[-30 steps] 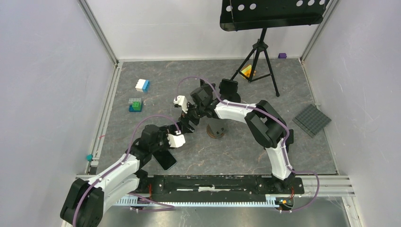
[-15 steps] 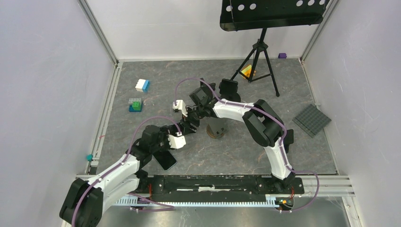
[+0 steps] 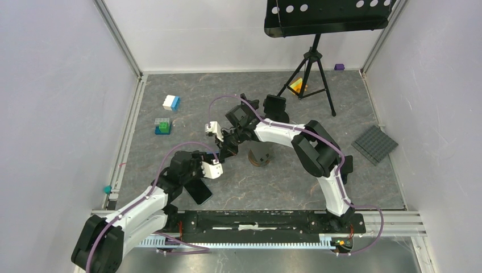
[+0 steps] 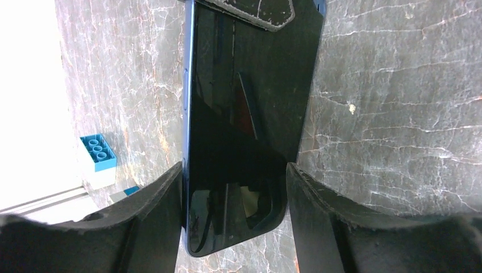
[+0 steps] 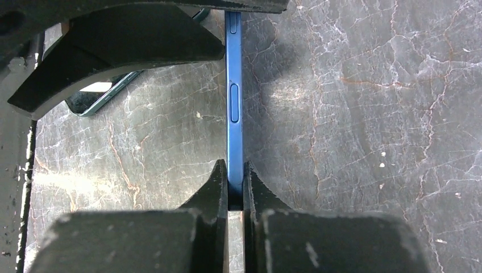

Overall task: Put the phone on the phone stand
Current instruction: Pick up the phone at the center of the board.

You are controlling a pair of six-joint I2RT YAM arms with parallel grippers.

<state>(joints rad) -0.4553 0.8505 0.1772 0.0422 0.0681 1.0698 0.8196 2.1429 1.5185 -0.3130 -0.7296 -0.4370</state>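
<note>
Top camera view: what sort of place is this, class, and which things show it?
Probably a robot test cell: left arm and right arm bolted to a rail at the near edge of the table, plain white walls on a metal frame, and loose props such as toy bricks and a tripod.

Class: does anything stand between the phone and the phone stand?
Nothing visible does. The phone, pinched by the right gripper and flanked by the left gripper, is beside the phone stand with only bare table between.
</note>
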